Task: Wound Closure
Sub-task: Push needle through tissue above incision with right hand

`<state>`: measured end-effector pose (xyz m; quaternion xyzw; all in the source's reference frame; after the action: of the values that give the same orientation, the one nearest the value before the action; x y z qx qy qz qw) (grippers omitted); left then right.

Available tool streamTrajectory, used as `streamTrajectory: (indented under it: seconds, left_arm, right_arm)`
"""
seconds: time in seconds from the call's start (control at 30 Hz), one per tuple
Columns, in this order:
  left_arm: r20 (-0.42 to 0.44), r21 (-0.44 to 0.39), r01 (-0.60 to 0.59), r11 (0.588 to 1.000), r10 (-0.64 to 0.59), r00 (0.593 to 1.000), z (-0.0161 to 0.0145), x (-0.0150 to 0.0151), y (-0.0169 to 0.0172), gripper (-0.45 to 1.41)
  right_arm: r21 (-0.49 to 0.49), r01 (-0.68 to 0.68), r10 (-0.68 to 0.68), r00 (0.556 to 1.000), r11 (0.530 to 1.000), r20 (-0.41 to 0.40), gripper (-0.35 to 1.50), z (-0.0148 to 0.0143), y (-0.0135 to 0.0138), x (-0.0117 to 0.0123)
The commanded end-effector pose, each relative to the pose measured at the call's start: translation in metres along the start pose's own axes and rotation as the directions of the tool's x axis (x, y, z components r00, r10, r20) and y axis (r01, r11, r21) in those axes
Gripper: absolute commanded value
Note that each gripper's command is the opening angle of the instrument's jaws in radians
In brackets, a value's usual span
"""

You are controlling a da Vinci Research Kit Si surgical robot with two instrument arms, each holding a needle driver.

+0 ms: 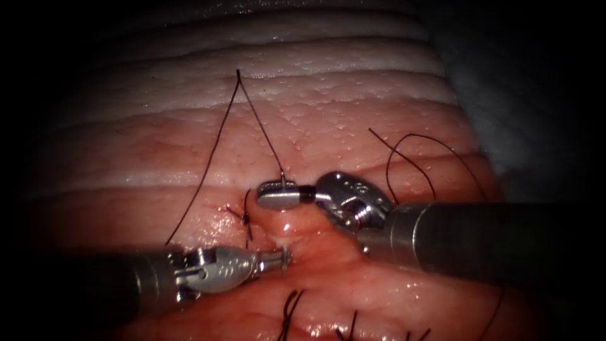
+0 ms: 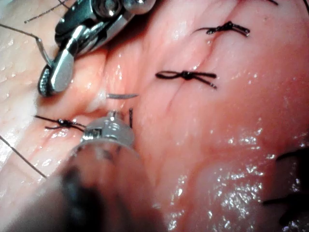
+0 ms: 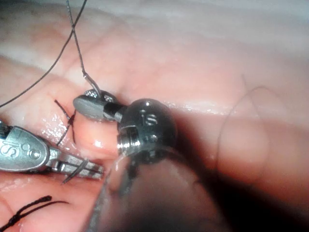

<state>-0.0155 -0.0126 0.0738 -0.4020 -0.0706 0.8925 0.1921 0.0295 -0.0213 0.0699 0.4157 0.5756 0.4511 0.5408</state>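
The right tool (image 1: 276, 194) reaches in from the right edge of the endoscope frame to its centre, jaws pressed together on the swaged tail of the needle (image 1: 283, 183), where the thread (image 1: 211, 155) joins it. From there the thread climbs to a sharp peak in the upper middle of the frame, then falls down and left toward the left tool's shaft.

The left tool (image 1: 281, 259) enters from the lower left, jaws closed beside the needle near its other end — a short metal length stands crosswise at the tip, just below centre. The needle's mid-curve is hidden in the raised fold of tissue (image 1: 328, 126) between the two tools, so it sits in the tissue at the cut (image 1: 287, 237).

A tied stitch (image 1: 245, 218) lies just left of the right tool's jaws. More knots (image 2: 186, 76) cross the cut in the left wrist view — dark thread ends (image 1: 290, 312) show at the bottom edge of the endoscope frame.
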Motion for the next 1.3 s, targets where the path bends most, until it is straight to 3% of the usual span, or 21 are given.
streamTrajectory:
  seconds: [0.03,0.1,0.23,0.3,0.43,0.6,0.87,1.1,1.23,1.27,1.3]
  left_arm:
    - [-0.001,-0.001,0.0,1.0,0.0,1.0,0.0008,-0.0001,0.0001,-0.26]
    - [-0.001,0.0,0.0,1.0,0.0,1.0,0.0008,-0.0001,0.0002,-0.26]
    - [-0.001,0.0,0.0,1.0,0.0,1.0,0.0008,-0.0001,0.0002,-0.26]
    - [0.0,0.0,0.0,1.0,0.0,1.0,0.0007,0.0,0.0002,-0.26]
    - [0.0,0.0,0.0,1.0,0.0,1.0,0.0007,0.0,0.0003,-0.26]
    - [0.0,0.0,0.0,1.0,0.0,1.0,0.0006,0.0,0.0003,-0.26]
    - [0.0,0.0,0.0,1.0,0.0,1.0,0.0006,0.0,0.0004,-0.26]
    - [0.0,0.0,0.0,1.0,0.0,1.0,0.0005,0.0001,0.0005,-0.26]
    - [0.0,0.0,0.0,1.0,0.0,1.0,0.0005,0.0001,0.0006,-0.26]
    - [0.0,0.0,0.0,1.0,0.0,1.0,0.0005,0.0001,0.0006,-0.26]
    - [0.0,0.0,0.0,1.0,0.0,1.0,0.0005,0.0001,0.0006,-0.26]
  right_arm:
    - [-0.012,0.001,-0.001,1.0,1.0,-0.009,-0.35,0.0008,0.0003,-0.0004]
    - [-0.035,0.003,-0.004,0.999,0.999,-0.032,-0.35,0.0008,0.0005,0.0001]
    - [-0.089,0.107,-0.117,0.987,0.99,-0.11,0.99,0.0004,0.0013,0.0023]
    - [-0.122,0.149,-0.165,0.978,0.981,-0.126,1.16,0.0001,0.0017,0.0034]
    - [-0.192,0.271,-0.296,0.948,0.943,-0.117,1.23,-0.0007,0.0024,0.0059]
    - [-0.294,0.457,-0.479,0.878,0.839,-0.002,1.3,-0.0011,0.002,0.0079]
    - [-0.319,0.552,-0.566,0.822,0.77,0.055,1.28,-0.0004,-0.0001,0.0086]
    - [-0.365,0.594,-0.612,0.787,0.717,0.079,1.28,-0.0005,-0.0004,0.0098]
    - [-0.374,0.597,-0.616,0.784,0.71,0.083,1.06,-0.0005,-0.0002,0.0099]
    - [-0.378,0.597,-0.616,0.784,0.708,0.083,0.94,-0.0005,-0.0002,0.0099]
    - [-0.385,0.596,-0.616,0.783,0.705,0.085,0.61,-0.0005,-0.0002,0.0098]
